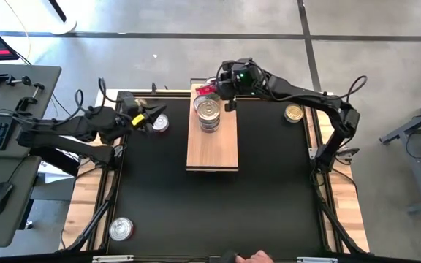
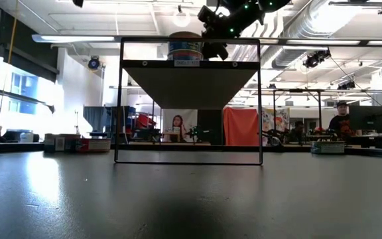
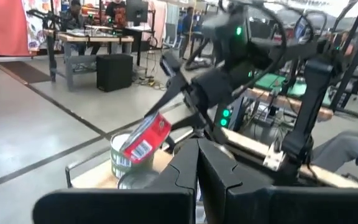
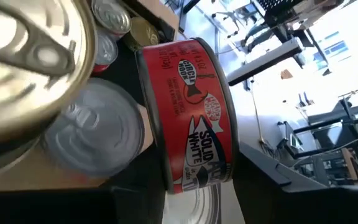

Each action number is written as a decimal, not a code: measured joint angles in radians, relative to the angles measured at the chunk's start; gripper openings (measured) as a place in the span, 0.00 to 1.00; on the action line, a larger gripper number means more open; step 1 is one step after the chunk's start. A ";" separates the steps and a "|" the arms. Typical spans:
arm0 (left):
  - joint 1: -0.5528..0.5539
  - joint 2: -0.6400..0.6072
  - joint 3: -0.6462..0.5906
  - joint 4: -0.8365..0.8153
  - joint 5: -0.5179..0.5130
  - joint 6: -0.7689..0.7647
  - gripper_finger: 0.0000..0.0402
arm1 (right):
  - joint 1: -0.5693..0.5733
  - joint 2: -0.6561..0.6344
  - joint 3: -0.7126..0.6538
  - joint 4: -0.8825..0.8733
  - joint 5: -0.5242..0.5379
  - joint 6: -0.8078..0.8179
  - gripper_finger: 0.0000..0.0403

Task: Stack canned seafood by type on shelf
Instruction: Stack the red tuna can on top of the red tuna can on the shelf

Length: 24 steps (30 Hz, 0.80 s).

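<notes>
Currently the red-labelled tin (image 4: 191, 112) hangs tilted in your right tool (image 1: 221, 88), clenched on it at the far end of the shelf (image 1: 213, 142), touching or just beside the silver-lidded stack (image 1: 209, 111). Risk: released on edge, it could roll or knock that stack. You cannot see the tin's underside or its clearance. Your left tool (image 1: 146, 117) waits at the far left of the worktop (image 1: 218, 212) beside a tin (image 1: 160, 123); its grip state is unreadable.
</notes>
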 joint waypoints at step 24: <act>-0.018 -0.005 -0.042 0.011 0.008 -0.034 0.00 | 0.051 0.068 0.000 0.041 0.076 0.049 0.39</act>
